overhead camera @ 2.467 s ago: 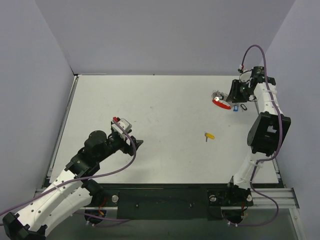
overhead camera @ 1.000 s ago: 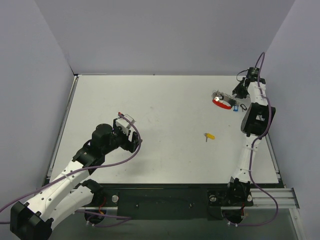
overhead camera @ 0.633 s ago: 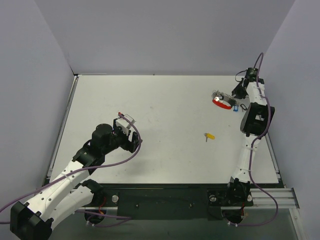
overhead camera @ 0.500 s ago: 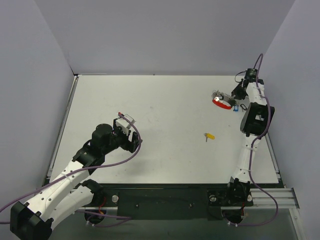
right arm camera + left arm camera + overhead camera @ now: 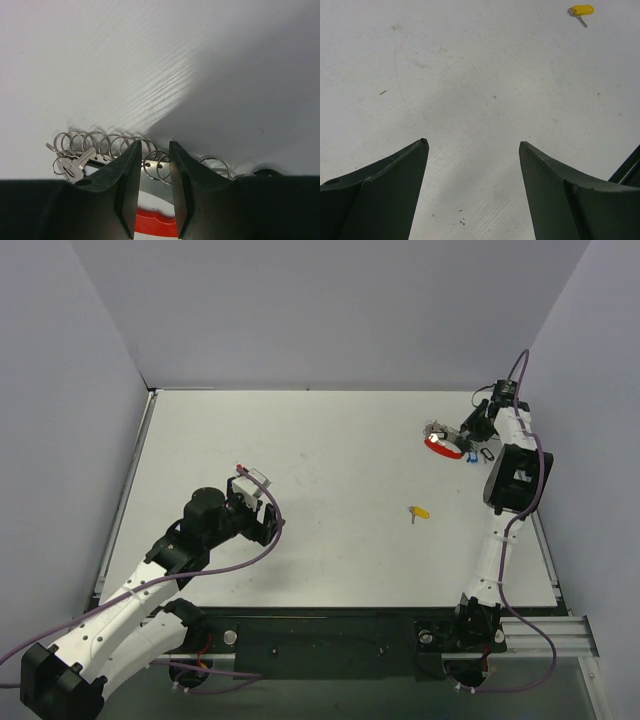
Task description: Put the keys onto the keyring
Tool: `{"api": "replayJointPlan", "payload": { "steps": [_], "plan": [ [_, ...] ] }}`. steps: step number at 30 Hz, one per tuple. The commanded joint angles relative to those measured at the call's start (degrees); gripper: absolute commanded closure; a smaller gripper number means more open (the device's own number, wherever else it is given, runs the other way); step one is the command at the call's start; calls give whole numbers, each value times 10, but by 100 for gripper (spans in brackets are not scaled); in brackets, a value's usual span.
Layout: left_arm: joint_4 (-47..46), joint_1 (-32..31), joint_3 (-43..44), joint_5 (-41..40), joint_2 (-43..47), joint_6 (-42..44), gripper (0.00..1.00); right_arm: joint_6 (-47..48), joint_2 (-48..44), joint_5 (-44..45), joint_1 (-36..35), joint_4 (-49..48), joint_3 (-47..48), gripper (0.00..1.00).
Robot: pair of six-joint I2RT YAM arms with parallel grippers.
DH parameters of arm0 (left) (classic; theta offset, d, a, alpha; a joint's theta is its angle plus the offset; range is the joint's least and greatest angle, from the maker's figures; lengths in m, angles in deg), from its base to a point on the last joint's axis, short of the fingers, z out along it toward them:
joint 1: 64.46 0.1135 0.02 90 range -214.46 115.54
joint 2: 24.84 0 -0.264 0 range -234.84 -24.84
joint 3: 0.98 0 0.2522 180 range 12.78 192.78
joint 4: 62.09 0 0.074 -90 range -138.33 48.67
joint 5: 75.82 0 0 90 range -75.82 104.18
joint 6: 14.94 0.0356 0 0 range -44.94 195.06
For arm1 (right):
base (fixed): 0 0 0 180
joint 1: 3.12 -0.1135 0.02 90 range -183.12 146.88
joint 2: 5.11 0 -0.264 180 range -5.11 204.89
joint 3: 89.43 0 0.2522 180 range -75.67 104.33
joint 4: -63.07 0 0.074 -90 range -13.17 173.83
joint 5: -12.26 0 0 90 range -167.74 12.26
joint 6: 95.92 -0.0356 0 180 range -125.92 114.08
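Observation:
The keyring is a row of small silvery rings with a silver key and a red tag. It lies at the table's far right. My right gripper stands on it, its jaws narrowed around two of the rings; in the top view the right gripper is at the ring's right end. A yellow-headed key lies alone mid-table and shows far off in the left wrist view. My left gripper is open and empty above bare table at the near left.
A blue piece and a small black loop lie beside the keyring, close to the table's right edge. Grey walls close in the back and both sides.
Since 2.5 s ago my right gripper has come down onto the keyring and my left arm has come down slightly. Over the last second only my right gripper has visibly moved.

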Motion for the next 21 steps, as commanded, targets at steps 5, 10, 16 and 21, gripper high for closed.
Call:
{"api": "replayJointPlan", "payload": {
  "steps": [5,10,16,21],
  "plan": [
    [-21,3,12,19,12,7,17,31,-70,-46,-7,35,-70,75],
    [-22,3,13,27,20,7,17,53,-124,-67,-14,34,-162,76],
    [-22,3,12,34,33,4,17,84,-198,-74,-26,38,-221,72],
    [-24,3,9,32,44,3,17,136,-250,-61,-22,50,-221,64]
  ]
}}
